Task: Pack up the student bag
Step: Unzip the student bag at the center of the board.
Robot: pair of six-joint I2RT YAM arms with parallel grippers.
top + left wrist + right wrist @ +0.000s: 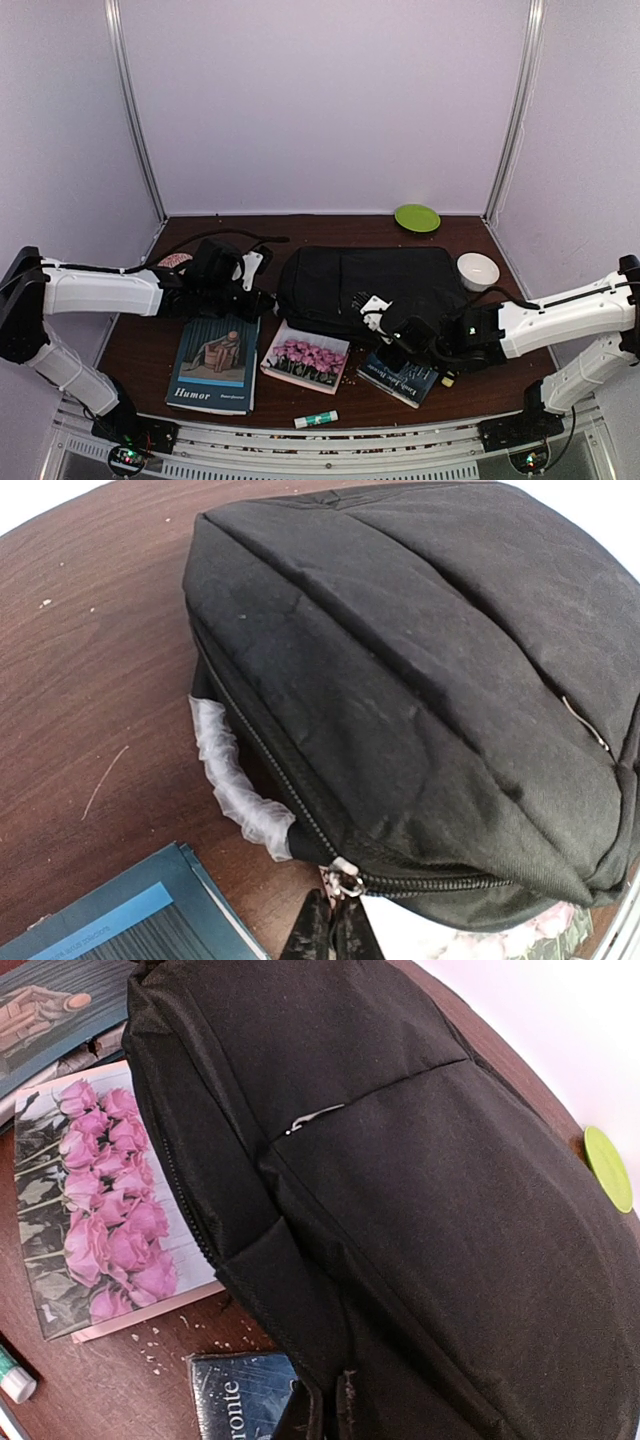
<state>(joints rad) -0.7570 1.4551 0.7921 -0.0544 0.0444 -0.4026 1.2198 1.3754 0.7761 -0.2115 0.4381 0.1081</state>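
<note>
Top external view: student bag laid flat at the table's centre, between the two arms.
Left arm: extended low from the left side, wrist set at the bag's left end.
Left gripper: clenched, tips met at the zipper pull; possibly pinched on it, not clearly shown.
Right arm: extended from the right side to the bag's near edge.
Right gripper: clenched, pressed against the black fabric.
Containers: bag zipped along the visible stretch, contents hidden; white bowl placed just beside its right end; green plate set behind it.
Orientation: long axis run left to right; pale grey handle pointed toward the left arm.
</note>
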